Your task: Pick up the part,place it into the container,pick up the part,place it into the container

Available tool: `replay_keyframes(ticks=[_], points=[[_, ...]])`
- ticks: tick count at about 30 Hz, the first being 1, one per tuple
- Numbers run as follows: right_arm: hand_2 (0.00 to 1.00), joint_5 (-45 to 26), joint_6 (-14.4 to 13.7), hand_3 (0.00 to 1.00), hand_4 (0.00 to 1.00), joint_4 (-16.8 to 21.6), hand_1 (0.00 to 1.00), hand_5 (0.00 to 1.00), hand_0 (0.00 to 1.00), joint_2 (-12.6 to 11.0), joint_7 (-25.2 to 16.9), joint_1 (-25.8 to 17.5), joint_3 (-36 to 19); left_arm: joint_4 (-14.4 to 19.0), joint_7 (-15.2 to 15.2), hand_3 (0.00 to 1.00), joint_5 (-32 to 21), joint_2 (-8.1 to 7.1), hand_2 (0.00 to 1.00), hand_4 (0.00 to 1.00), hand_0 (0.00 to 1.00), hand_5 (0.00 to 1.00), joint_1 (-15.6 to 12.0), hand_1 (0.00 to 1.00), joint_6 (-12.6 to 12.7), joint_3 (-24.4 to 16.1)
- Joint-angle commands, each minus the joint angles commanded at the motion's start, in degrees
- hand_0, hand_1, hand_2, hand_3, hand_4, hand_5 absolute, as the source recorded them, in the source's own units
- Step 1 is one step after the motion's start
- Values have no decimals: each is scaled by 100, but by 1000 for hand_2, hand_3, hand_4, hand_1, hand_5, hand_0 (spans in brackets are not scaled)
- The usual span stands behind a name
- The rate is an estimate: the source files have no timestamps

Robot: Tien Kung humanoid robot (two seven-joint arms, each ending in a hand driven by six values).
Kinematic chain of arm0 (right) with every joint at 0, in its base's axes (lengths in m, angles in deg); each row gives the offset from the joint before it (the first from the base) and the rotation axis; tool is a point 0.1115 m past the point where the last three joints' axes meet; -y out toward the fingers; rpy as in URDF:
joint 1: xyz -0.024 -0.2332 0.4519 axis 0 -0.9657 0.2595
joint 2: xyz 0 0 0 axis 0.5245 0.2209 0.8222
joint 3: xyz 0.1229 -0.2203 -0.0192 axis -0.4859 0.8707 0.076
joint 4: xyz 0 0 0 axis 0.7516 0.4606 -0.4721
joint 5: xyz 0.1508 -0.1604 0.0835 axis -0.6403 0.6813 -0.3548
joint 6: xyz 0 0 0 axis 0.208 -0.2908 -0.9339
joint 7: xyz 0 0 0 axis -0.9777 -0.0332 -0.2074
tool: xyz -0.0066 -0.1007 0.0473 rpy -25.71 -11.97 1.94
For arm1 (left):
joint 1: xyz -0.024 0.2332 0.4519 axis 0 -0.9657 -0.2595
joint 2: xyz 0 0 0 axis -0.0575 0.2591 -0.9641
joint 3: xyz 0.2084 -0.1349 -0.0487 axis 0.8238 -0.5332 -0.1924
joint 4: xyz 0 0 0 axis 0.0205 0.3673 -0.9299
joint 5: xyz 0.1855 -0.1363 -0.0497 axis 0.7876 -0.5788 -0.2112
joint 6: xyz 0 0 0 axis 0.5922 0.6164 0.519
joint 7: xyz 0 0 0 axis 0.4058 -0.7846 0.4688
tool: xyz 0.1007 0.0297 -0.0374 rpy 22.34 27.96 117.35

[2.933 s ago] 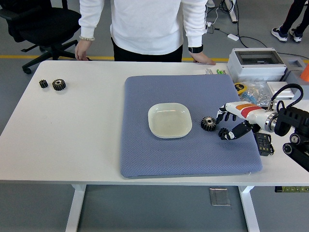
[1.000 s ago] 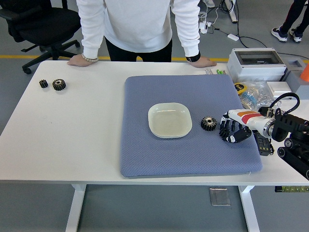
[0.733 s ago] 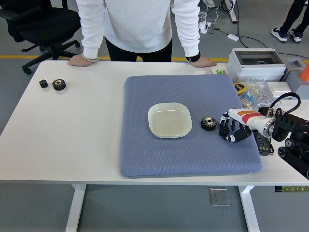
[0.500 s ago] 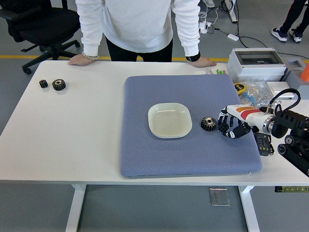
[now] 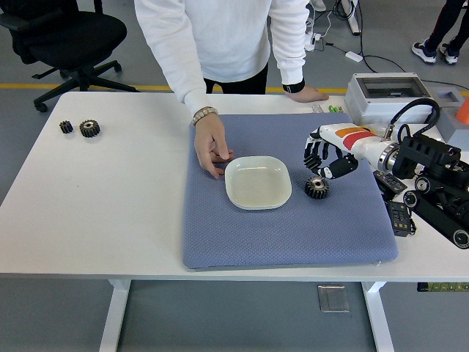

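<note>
Right robot hand [image 5: 321, 158] hovers just above and far of the black gear [image 5: 316, 188], fingers curled downward, holding a small black gear, prob. carrying it to the dish. Larger gear lies on blue mat [image 5: 286, 227] just right of the empty white dish [image 5: 257, 182]. Person's hand [image 5: 211, 144] touches the dish's left rim, perhaps to steady it.

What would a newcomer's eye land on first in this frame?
Probably the robot's right hand, hovering with curled fingers just above the black gear that lies on the blue mat, right of the pale square dish. Next, the person's hand reaching in from the far side and resting at the dish's left edge. Two more gears sit far off at the table's left.
</note>
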Motion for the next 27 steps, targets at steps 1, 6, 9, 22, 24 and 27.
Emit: replay_keyframes(ticks=[1, 6, 9, 22, 24, 27], points=[[476, -13, -4, 495, 748, 32, 400, 95, 221, 48, 0, 27, 8, 0, -1, 651, 8, -1, 760, 746, 682, 641, 2, 657, 1, -5], [476, -120, -39, 495, 748, 84, 400, 95, 221, 346, 21, 144, 158, 0, 8, 651, -8, -7, 760, 746, 682, 641, 6, 657, 13, 3], [483, -202, -28, 502, 740, -1, 402, 105, 230, 527, 57, 198, 341, 0, 14, 650, -21, -8, 760, 746, 681, 640, 13, 653, 28, 16], [676, -230, 485, 710, 876, -400, 484, 229, 315, 792, 383, 261, 779, 0, 45, 644, -73, -19, 756, 750, 673, 642, 25, 645, 71, 60], [676, -220, 493, 710, 876, -427, 484, 229, 315, 785, 334, 257, 741, 0, 46, 644, -68, -19, 756, 750, 673, 642, 23, 645, 75, 55], [809, -237, 516, 869, 998, -449, 571, 293, 402, 774, 276, 265, 700, 0, 46, 645, -63, -21, 756, 751, 674, 641, 21, 644, 76, 51]])
